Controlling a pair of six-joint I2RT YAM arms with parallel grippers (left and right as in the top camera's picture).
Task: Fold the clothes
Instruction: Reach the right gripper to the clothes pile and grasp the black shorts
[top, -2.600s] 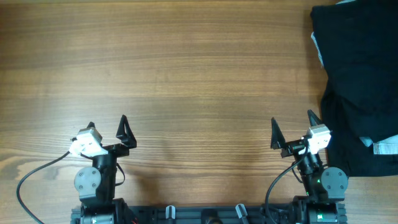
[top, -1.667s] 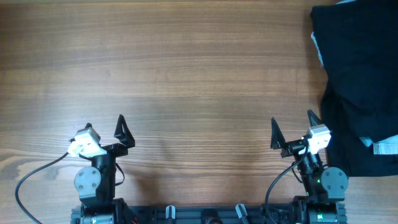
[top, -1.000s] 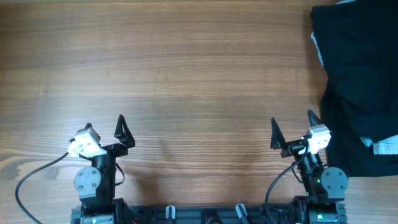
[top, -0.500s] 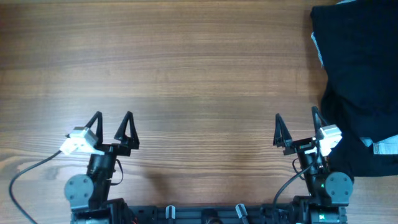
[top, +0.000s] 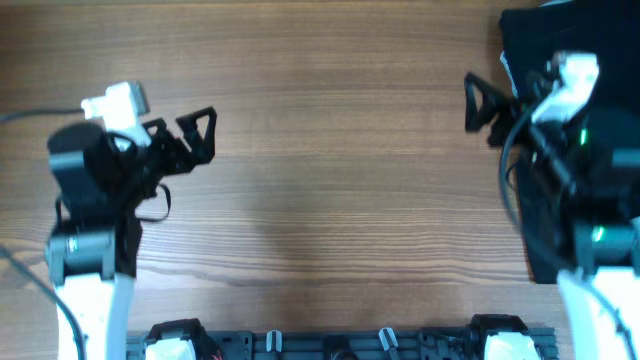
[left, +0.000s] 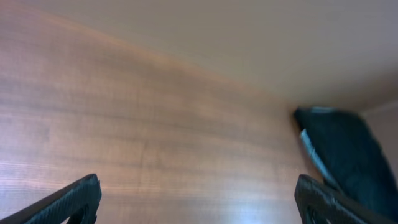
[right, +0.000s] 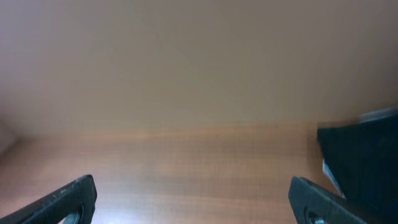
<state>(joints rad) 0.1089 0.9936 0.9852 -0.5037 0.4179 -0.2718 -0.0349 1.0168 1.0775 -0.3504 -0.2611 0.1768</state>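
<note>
A heap of black clothes (top: 600, 40) lies at the table's far right edge; I cannot tell the shorts apart from other black fabric in it. It also shows in the left wrist view (left: 345, 155) and the right wrist view (right: 364, 155). My left gripper (top: 182, 133) is open and empty, raised over the left of the table (top: 330, 150). My right gripper (top: 512, 100) is open and empty, raised at the heap's left edge. Both wrist views show wide-apart fingers, left (left: 198, 183) and right (right: 193, 182), with bare wood between them.
A thin light-blue strip (top: 507, 65) shows at the heap's left edge. The right arm's body covers the lower part of the heap. The arm bases stand along the front edge.
Both arms have risen from their low rest pose near the front edge and swung toward the far side. The right gripper now sits by the black heap. Both grippers stay open.
</note>
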